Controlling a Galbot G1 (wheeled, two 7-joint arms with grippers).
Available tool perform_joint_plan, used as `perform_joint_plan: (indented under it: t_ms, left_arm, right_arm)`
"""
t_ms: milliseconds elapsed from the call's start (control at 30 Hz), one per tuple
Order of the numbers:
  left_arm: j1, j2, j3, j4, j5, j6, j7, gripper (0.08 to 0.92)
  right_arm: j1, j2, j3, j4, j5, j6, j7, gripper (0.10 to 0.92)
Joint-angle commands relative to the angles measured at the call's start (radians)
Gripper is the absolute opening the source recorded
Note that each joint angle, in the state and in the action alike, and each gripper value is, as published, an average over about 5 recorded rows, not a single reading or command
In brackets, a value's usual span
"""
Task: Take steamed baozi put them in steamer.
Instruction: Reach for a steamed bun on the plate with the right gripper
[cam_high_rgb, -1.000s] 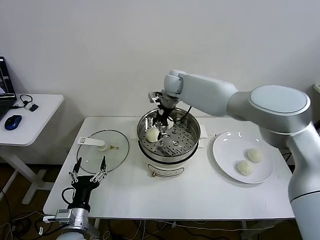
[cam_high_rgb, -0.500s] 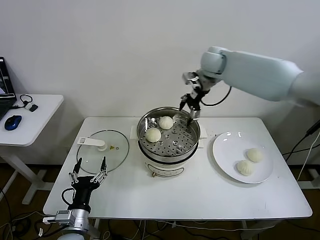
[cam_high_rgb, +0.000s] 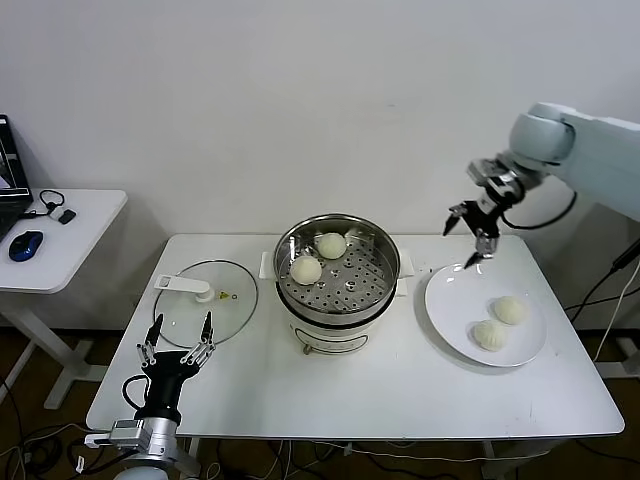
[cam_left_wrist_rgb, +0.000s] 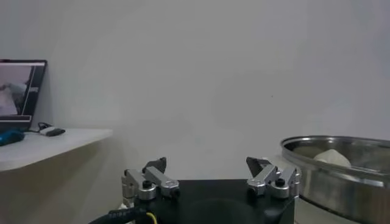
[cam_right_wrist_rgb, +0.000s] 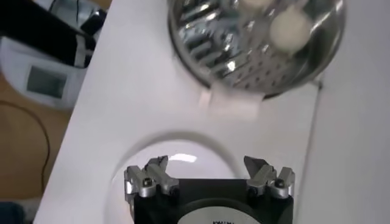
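The right gripper (cam_high_rgb: 470, 236) hung in the air with its fingers spread wide and nothing between them, above the far rim of the white plate (cam_high_rgb: 449, 315). Two steamed baozi (cam_high_rgb: 502, 323) lay on that plate, nearer me and below the gripper, apart from it. Two more buns (cam_high_rgb: 318, 256) sat on the perforated tray of the steamer (cam_high_rgb: 340, 327), well off to the gripper's left. The left gripper (cam_high_rgb: 176, 340) stood parked, fingers apart, at the table's near left edge beside the glass lid (cam_high_rgb: 205, 304).
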Motion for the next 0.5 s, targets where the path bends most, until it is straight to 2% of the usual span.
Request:
perform_joint_plan:
  t_ms: [33, 233, 500]
  left_arm:
    - [0.003, -0.007, 0.003, 0.0, 0.007, 0.0, -0.001, 0.823]
    - [0.016, -0.009, 0.004, -0.01, 0.004, -0.004, -0.002, 0.823]
    - [0.03, -0.006, -0.004, -0.027, -0.005, -0.004, -0.002, 0.823]
  right_arm:
    - [-0.104, -0.187, 0.017, 0.07, -0.164, 0.037, -0.012, 0.823]
    - [-0.262, -0.169, 0.127, -0.02, -0.258, 0.059, -0.009, 0.823]
    - [-0.436, -0.147, 0.242, -0.057, -0.312, 0.057, 0.004, 0.823]
